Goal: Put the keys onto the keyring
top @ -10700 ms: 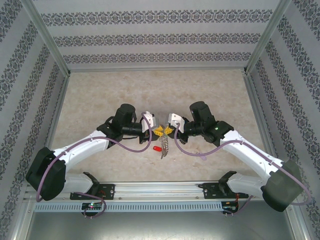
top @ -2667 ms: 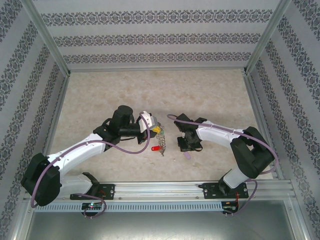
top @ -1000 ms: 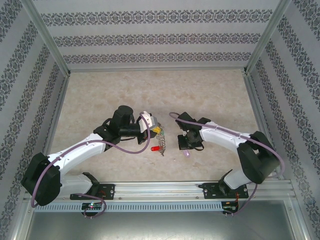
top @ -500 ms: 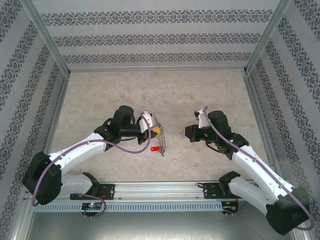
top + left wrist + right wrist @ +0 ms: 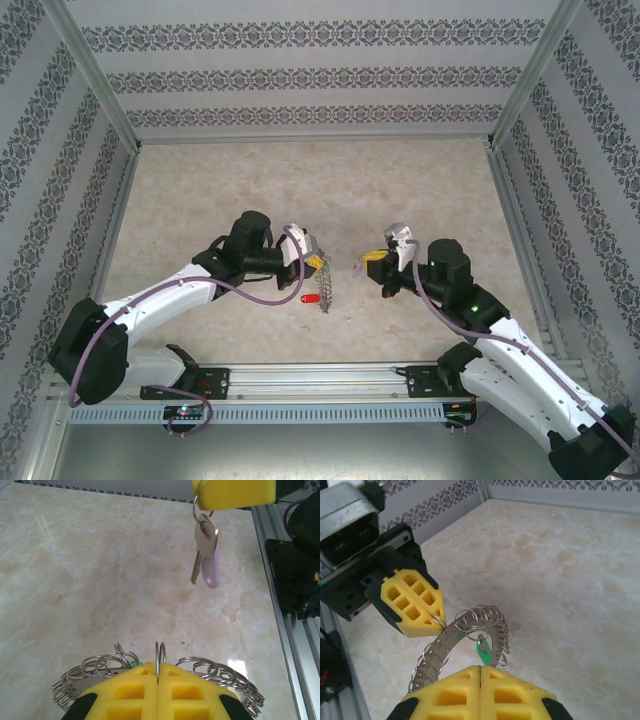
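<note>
Overhead, wrist close-ups; common keyring (image 5: 449, 637)

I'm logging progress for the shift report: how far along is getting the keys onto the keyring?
Not done yet: the green key hangs from the keyring; the red key dangles beside it, attachment unclear. In hand: the left gripper is shut on the ring's rim, and the right gripper is shut on the lilac key, apart from the ring. Left: threading the lilac key on.
</note>
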Motion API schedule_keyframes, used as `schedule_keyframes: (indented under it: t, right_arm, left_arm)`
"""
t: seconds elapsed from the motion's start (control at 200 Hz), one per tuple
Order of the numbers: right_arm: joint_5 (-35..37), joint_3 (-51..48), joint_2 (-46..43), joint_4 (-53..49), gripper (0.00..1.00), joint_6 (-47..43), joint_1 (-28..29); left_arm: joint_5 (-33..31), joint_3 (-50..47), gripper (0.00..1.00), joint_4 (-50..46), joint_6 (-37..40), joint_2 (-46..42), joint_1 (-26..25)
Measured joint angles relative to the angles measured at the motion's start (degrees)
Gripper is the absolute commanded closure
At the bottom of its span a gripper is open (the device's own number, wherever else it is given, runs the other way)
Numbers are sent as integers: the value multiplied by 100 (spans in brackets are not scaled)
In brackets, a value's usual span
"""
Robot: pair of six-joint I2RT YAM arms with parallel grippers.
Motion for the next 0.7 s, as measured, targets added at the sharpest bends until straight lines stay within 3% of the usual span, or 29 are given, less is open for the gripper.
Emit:
schedule_keyframes:
  t: [0.305, 0.699]
  right_arm:
    - [334, 2, 431, 208, 100, -868, 422]
    - [-153, 295, 1200, 546, 100, -973, 422]
  left_arm:
    - [195, 151, 100, 7, -4, 142, 0]
    - [330, 155, 100, 269, -223, 258, 0]
